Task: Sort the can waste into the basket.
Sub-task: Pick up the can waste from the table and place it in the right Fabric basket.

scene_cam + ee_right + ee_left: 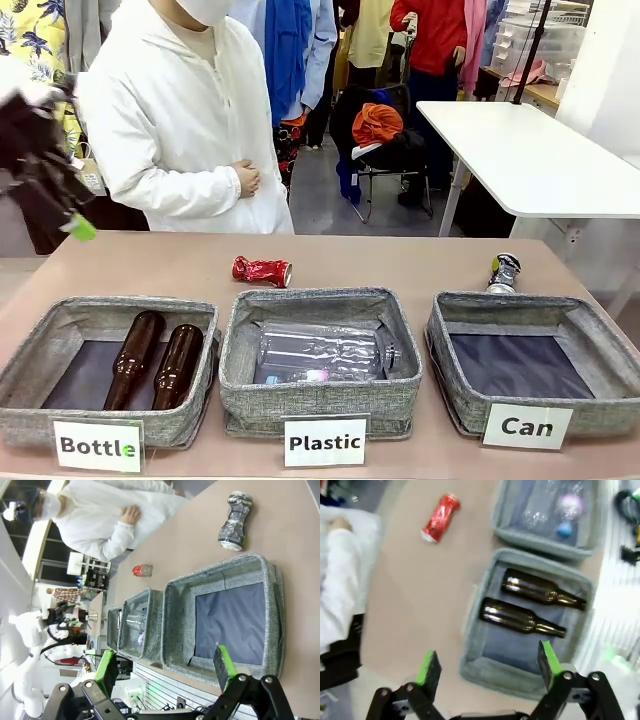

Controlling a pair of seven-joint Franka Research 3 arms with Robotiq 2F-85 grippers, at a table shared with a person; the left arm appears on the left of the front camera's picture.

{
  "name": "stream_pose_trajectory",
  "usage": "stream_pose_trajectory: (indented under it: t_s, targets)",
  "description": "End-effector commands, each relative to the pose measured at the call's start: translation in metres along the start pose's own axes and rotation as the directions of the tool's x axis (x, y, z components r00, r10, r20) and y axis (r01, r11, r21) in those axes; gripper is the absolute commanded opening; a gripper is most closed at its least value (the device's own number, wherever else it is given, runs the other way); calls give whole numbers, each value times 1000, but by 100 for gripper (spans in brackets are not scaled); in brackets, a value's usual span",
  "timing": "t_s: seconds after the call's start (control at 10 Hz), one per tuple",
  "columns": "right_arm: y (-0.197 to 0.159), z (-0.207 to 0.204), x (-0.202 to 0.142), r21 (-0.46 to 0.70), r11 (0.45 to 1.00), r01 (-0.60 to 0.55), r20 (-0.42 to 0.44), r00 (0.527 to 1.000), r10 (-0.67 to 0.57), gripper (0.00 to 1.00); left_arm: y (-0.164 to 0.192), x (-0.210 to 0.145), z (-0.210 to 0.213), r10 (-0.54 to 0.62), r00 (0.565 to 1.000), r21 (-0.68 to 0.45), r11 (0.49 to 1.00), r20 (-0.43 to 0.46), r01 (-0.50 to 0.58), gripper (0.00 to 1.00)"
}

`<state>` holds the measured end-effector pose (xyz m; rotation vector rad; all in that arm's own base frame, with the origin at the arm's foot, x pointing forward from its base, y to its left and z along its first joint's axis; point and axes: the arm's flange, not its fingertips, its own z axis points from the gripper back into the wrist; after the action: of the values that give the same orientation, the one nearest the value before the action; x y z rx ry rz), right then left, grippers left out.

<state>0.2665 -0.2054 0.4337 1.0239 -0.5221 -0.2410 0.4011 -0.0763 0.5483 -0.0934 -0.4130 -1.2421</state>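
A shiny red crushed can (262, 270) lies on the table behind the middle basket. It also shows in the left wrist view (440, 517) and, small and far off, in the right wrist view (142, 570). A black crushed can (503, 273) with silver ends (234, 521) lies behind the grey "Can" basket (470, 400), which holds nothing on its dark floor. My left gripper (487, 662) is open high above the "Bottle" basket, blurred at the far left (75, 222). My right gripper (165, 666) is open, out of the front view.
The "Bottle" basket (30, 420) holds two brown glass bottles (530, 605). The "Plastic" basket (320, 405) holds clear plastic bottles. A person in a white coat (180, 130) stands at the far side, hand at the waist. A white table (540, 150) stands back right.
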Motion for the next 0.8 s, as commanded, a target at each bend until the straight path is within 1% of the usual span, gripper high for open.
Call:
stream_pose_trajectory:
  t_s: [0.0, 0.1, 0.2, 0.3, 0.4, 0.5, 0.6, 0.7]
  targets:
    - [-1, 0, 3, 22, 999, -25, 16, 1000, 25, 100, 45, 27, -40, -63, 991, -17, 998, -118, 61, 100]
    - [-1, 0, 3, 22, 999, -25, 16, 1000, 25, 100, 58, 44, -67, -122, 982, -11, 992, -144, 122, 100]
    - [-1, 0, 3, 22, 999, -25, 16, 1000, 25, 100, 69, 59, -93, -234, 964, -25, 972, -129, 232, 100]
    - [-1, 0, 3, 22, 999, -25, 16, 1000, 25, 100, 83, 76, -122, -342, 935, -65, 939, -96, 337, 100]
    - [-1, 0, 3, 22, 999, -25, 16, 1000, 25, 100, 94, 87, -147, -357, 929, -45, 934, -96, 355, 100]
    - [-1, 0, 3, 22, 999, -25, 16, 1000, 25, 100, 103, 97, -172, -411, 910, -85, 910, -51, 406, 100]
    - [-1, 0, 3, 22, 999, -25, 16, 1000, 25, 100, 112, 106, -193, -444, 896, -113, 892, -35, 438, 100]
    - [-1, 0, 3, 22, 999, -25, 16, 1000, 25, 100, 125, 116, -212, -453, 887, -80, 891, -87, 447, 100]
